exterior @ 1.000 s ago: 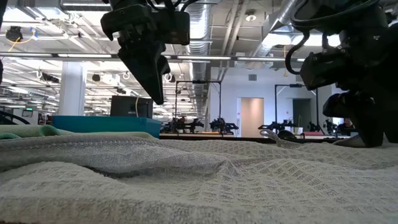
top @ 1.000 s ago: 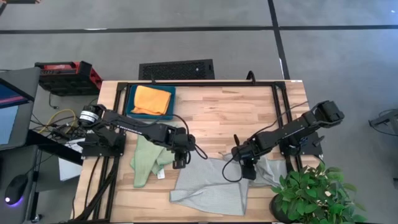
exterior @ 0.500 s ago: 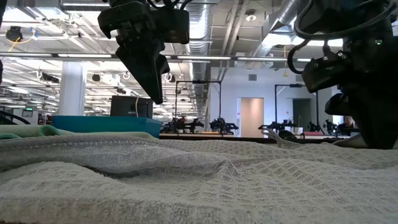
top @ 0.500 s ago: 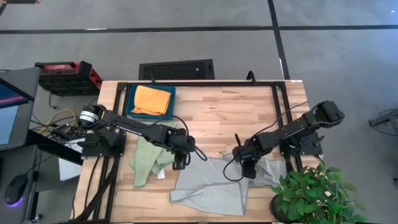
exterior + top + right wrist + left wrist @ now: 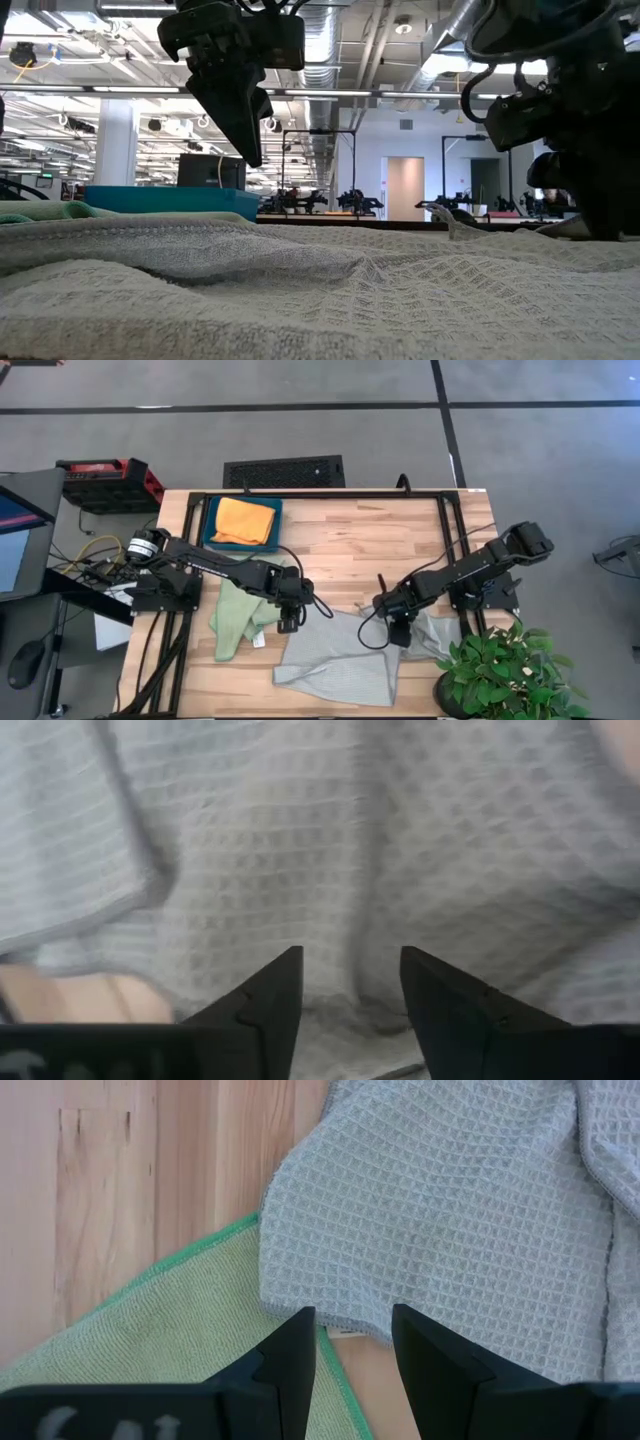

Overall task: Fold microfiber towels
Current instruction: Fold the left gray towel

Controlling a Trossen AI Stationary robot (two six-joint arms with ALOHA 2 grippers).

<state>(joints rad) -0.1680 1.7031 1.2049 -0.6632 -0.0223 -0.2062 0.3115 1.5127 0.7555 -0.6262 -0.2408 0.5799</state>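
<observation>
A large pale grey towel (image 5: 335, 660) lies spread and rumpled at the table's near middle. Its left corner (image 5: 300, 1280) rests on a light green towel (image 5: 235, 615) with a small white tag (image 5: 258, 641). A second grey towel (image 5: 438, 632) lies crumpled at the right. An orange towel (image 5: 245, 520) lies folded in the dark teal tray (image 5: 208, 525) at the far left. My left gripper (image 5: 353, 1330) is open, raised above the grey corner (image 5: 250, 155). My right gripper (image 5: 350, 980) is open, low over the grey cloth's right part (image 5: 397, 638). My right gripper points down with its open fingers (image 5: 265, 995) standing close over a raised wrinkle of the grey towel (image 5: 340, 920). I cannot tell whether they touch the cloth.
A leafy potted plant (image 5: 500, 670) stands at the table's near right corner, close to my right arm. A black frame rail (image 5: 320, 494) runs along the far edge. Bare wood (image 5: 350, 550) lies to the right of the tray.
My right gripper has moved only slightly over the grey towel. My left gripper has kept still above the grey corner. The towels lie as before.
</observation>
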